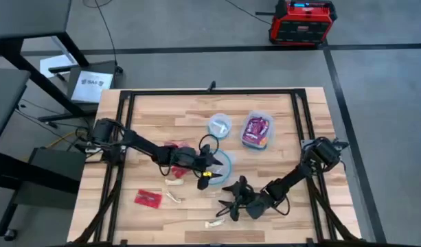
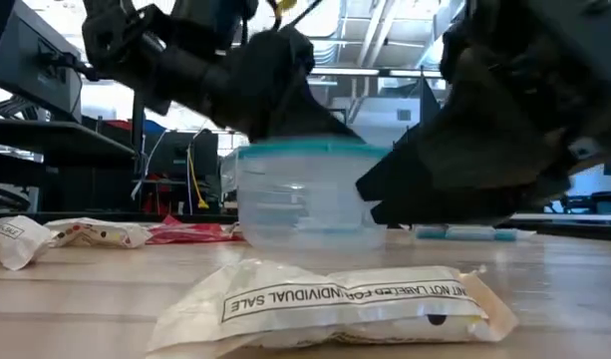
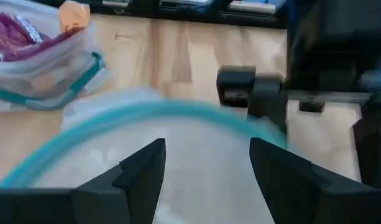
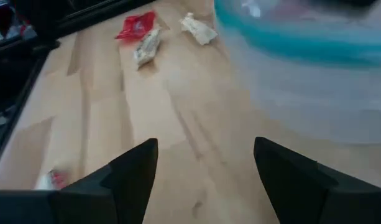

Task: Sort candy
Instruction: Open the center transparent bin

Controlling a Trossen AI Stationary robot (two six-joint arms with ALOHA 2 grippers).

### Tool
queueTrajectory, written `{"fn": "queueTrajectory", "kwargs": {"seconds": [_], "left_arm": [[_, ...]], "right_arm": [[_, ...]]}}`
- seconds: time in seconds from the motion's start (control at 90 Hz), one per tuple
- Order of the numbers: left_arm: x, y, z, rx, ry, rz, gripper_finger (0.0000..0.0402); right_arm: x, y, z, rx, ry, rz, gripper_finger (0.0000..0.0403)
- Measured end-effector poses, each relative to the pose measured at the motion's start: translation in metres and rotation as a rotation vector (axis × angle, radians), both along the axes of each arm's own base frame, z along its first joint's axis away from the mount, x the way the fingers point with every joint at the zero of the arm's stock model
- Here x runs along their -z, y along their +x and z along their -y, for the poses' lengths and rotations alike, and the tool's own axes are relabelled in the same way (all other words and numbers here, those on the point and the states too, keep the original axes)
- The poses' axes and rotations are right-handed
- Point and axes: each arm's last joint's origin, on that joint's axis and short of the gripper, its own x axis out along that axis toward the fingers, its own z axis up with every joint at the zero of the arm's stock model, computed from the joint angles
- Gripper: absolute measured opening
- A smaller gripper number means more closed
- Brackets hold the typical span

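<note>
my left gripper (image 1: 211,167) sits over the clear round plastic tub with the teal rim (image 1: 226,163) near the middle of the pale wooden table (image 1: 148,123). its fingers are spread apart with nothing between them; in the left wrist view the teal rim curves just past the two dark fingertips (image 3: 146,163). a small yellow-orange item shows at the gripper in the high view; i cannot tell what it is.

my right gripper (image 1: 232,200) lies low over the table, near its front edge and just in front of the same tub. its fingers are likewise apart and hold nothing; bare wood shows between them in the right wrist view.

candy noted on the table: a flat red packet (image 1: 148,198) well to the left of the tub, a second red packet (image 1: 174,145) beside my left forearm, a cream wrapped stick (image 1: 173,182) and another cream stick (image 1: 172,197) between them, and a pale wrapped piece (image 1: 213,223) near the front edge, left of my right gripper.

containers: a smaller clear round tub (image 1: 219,125) holding a white piece, and beside it a clear rectangular tub with a blue rim (image 1: 257,130) holding purple packets (image 1: 255,127).
</note>
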Motion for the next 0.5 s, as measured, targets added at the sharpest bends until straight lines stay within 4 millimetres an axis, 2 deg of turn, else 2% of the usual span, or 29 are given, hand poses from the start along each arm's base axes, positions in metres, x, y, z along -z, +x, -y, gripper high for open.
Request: {"fn": "queueTrajectory", "kwargs": {"seconds": [0.122,0.5], "left_arm": [[0.009,0.001,0.005,0.052,-0.031,-0.016,0.0219],[0.011,0.001,0.005,0.058,-0.017,-0.028,0.0219]], "right_arm": [[0.004,-0.003,0.006,0.006,0.007,-0.001,0.0255],[0.001,-0.015,0.019,-0.045,0.111,0.172,0.0255]]}}
